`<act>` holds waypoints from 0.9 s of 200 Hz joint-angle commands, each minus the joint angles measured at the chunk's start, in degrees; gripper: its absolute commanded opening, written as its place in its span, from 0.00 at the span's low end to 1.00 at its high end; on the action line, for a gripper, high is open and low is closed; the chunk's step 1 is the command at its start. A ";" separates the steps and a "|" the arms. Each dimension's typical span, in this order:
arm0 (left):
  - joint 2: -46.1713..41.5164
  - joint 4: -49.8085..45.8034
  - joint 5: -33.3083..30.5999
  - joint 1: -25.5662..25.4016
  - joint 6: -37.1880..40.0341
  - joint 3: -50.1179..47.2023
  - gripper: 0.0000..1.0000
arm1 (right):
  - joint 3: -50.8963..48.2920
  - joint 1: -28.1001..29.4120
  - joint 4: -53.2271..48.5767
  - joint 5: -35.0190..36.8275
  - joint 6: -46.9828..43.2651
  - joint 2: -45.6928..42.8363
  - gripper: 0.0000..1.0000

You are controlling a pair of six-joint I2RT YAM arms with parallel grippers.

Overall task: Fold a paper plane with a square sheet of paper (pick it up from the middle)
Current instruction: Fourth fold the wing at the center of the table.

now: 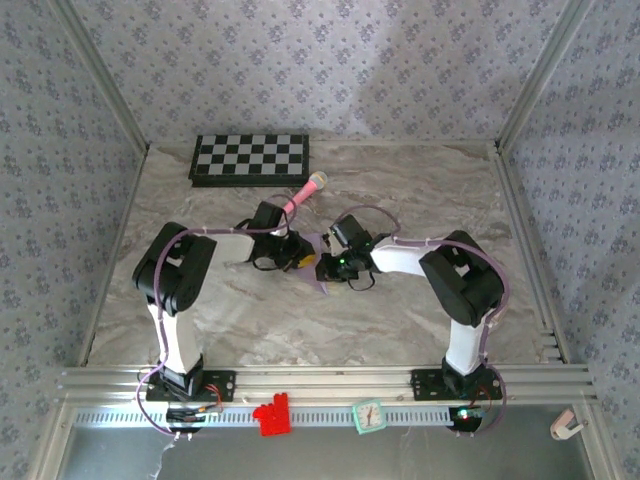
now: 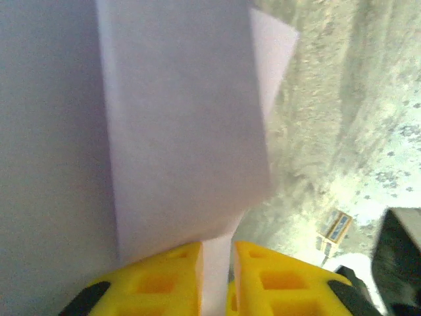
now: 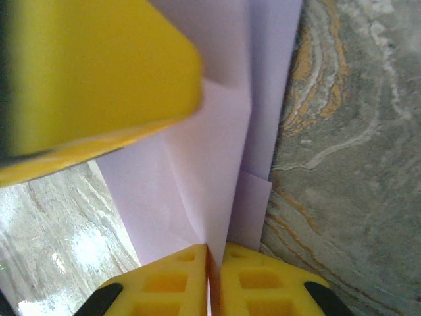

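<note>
The pale-lavender sheet of paper point(image 1: 323, 244) is partly folded, with creases and layered flaps, and rests between both grippers on the middle of the table. My right gripper point(image 3: 214, 253) is shut on a folded ridge of the paper point(image 3: 217, 131). In the left wrist view my left gripper point(image 2: 217, 253) has its yellow jaws a little apart, and a narrow flap of the paper point(image 2: 184, 118) runs loosely between them. From above, the left gripper point(image 1: 297, 258) and the right gripper point(image 1: 330, 266) almost touch. One yellow finger point(image 3: 99, 72) of the left gripper looms over the paper in the right wrist view.
A black-and-white checkered board point(image 1: 250, 159) lies at the back of the marble table point(image 1: 420, 190). A pink toy microphone point(image 1: 305, 190) lies just in front of it, close behind the grippers. A red block point(image 1: 271, 413) and a small green clock point(image 1: 369, 416) sit on the near rail.
</note>
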 commanded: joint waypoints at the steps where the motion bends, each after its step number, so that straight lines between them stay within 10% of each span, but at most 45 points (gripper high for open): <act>1: -6.10 0.47 -0.74 1.31 0.05 -1.56 0.30 | -1.23 -1.42 -2.74 -1.78 -3.85 0.97 0.12; 71: -9.05 0.31 -2.50 1.26 0.08 -8.91 0.26 | 2.77 -3.09 -11.05 -6.50 -18.13 1.38 0.12; 180: -5.68 -3.29 -4.63 0.00 -0.80 -9.59 0.16 | 0.22 -6.01 -5.67 -12.49 -13.52 3.81 0.11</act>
